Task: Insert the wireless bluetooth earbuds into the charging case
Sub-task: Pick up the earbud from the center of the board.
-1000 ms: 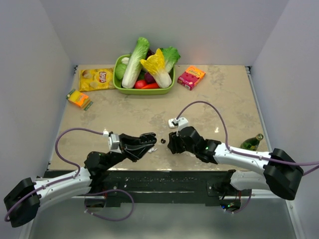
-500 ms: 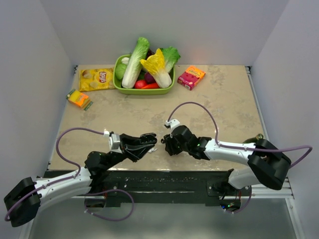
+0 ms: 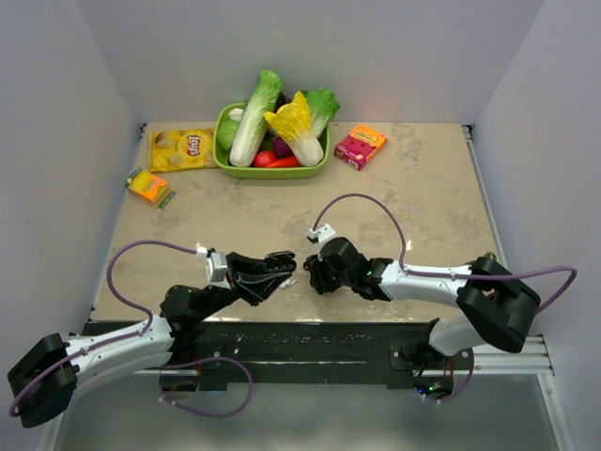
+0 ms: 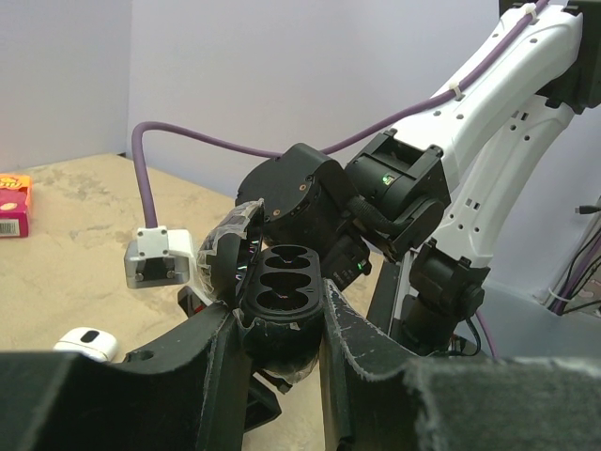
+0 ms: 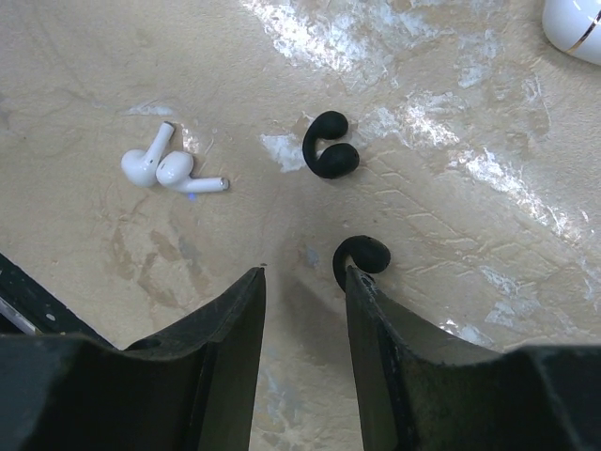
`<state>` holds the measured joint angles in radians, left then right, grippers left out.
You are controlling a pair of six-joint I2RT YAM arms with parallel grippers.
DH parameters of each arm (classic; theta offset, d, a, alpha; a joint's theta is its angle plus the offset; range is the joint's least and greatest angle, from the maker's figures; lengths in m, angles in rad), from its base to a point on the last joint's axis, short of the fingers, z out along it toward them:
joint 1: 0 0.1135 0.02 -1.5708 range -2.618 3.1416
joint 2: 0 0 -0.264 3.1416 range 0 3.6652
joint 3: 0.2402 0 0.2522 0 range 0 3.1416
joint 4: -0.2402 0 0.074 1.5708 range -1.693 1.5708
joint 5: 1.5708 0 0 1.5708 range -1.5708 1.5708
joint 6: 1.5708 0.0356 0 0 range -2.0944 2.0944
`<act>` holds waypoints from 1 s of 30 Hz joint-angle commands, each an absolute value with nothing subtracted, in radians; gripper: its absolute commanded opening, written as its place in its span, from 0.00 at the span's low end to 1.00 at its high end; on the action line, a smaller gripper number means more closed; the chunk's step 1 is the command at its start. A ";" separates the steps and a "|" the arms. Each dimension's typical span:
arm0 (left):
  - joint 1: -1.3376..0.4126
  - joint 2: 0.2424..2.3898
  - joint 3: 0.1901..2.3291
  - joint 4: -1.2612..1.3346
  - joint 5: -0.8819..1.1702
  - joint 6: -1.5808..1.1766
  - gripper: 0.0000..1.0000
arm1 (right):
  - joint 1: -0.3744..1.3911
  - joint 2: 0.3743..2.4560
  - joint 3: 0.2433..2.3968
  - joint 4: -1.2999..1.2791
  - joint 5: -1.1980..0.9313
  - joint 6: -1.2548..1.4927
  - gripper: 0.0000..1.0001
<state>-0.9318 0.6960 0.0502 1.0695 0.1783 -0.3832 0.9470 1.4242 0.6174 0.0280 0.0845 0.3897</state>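
Left gripper (image 4: 282, 318) is clamped on the black charging case (image 4: 282, 287), lid open, both wells empty. In the top view the case sits just left of the right gripper (image 5: 305, 277). Right gripper's jaws are apart with nothing between them, low over the table (image 5: 451, 141). One black earbud (image 5: 362, 256) is right at its fingertip and the second black earbud (image 5: 326, 146) just ahead. White earbud pair (image 5: 169, 169) ahead-left, small white case (image 5: 575, 26) well ahead-right.

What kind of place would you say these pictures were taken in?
Most likely a robotics lab test cell: plain white walls box in a marble-patterned table, the left arm and right arm are mounted at its near edge, and props like a green basket of vegetables sit on it.
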 commanded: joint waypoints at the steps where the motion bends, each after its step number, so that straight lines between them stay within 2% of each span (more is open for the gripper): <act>1: -0.936 0.686 -0.190 1.135 0.181 -0.385 0.00 | 0.948 1.442 0.647 0.045 0.121 0.397 0.43; 30: -0.936 0.729 -0.183 1.161 0.184 -0.385 0.00 | 0.942 1.419 0.649 -0.087 0.256 0.433 0.36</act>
